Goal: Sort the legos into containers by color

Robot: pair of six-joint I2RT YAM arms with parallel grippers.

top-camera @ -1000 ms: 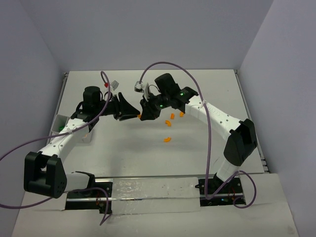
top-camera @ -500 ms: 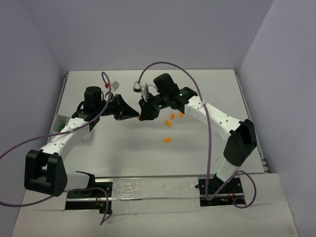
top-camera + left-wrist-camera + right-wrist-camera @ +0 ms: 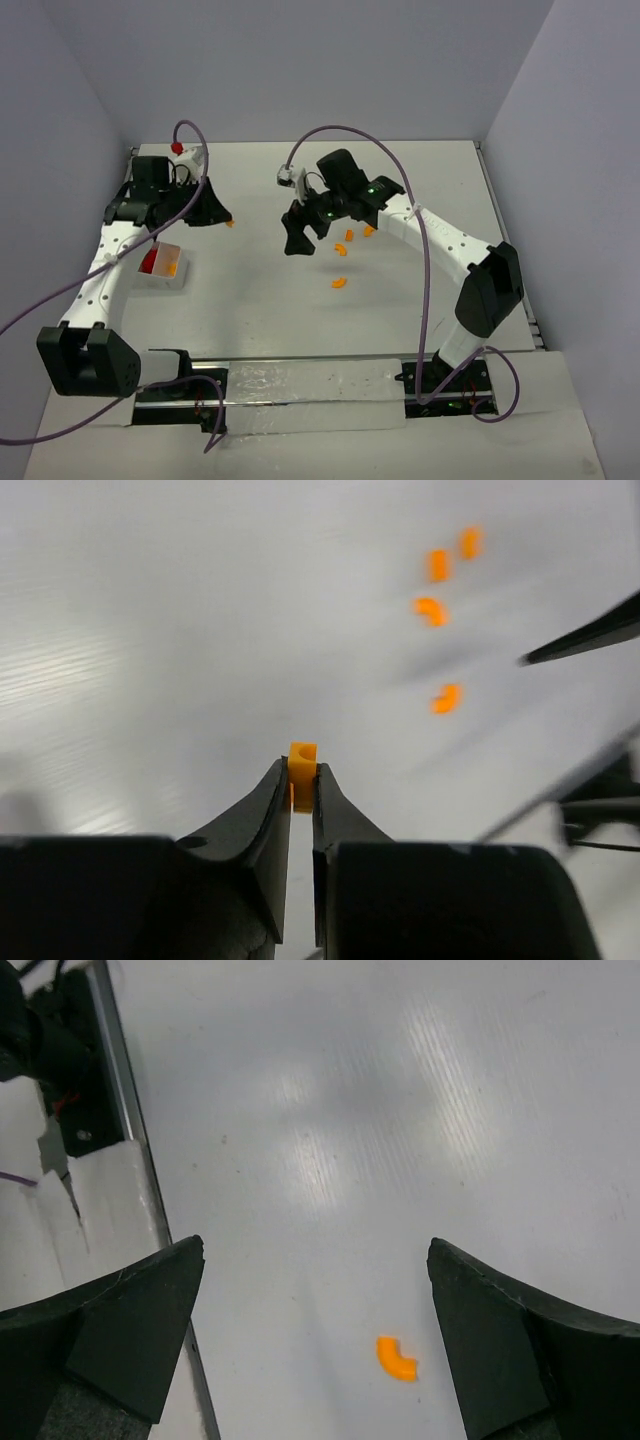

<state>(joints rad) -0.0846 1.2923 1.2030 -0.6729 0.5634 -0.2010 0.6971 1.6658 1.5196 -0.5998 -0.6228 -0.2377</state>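
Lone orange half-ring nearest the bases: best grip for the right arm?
Probably top-down. The orange half-ring lies flat on the table, apart from the other pieces, so nothing blocks either side. Set the open right gripper astride it and pinch across the arc, outer curve against open side, with the fingertips.

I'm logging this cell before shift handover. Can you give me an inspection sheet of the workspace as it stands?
Surface: white table, no spill or damage seen.
Job's things: white tray at the left, red and orange contents showing, partly hidden by the left arm; four loose orange legos lie mid-table.
Clutter: nothing seen.
Grippers: left gripper shut on a pinched orange lego; right gripper open and empty.
Cables: purple cables loop free above both arms, no snag seen.
Surroundings: plain walls on three sides.
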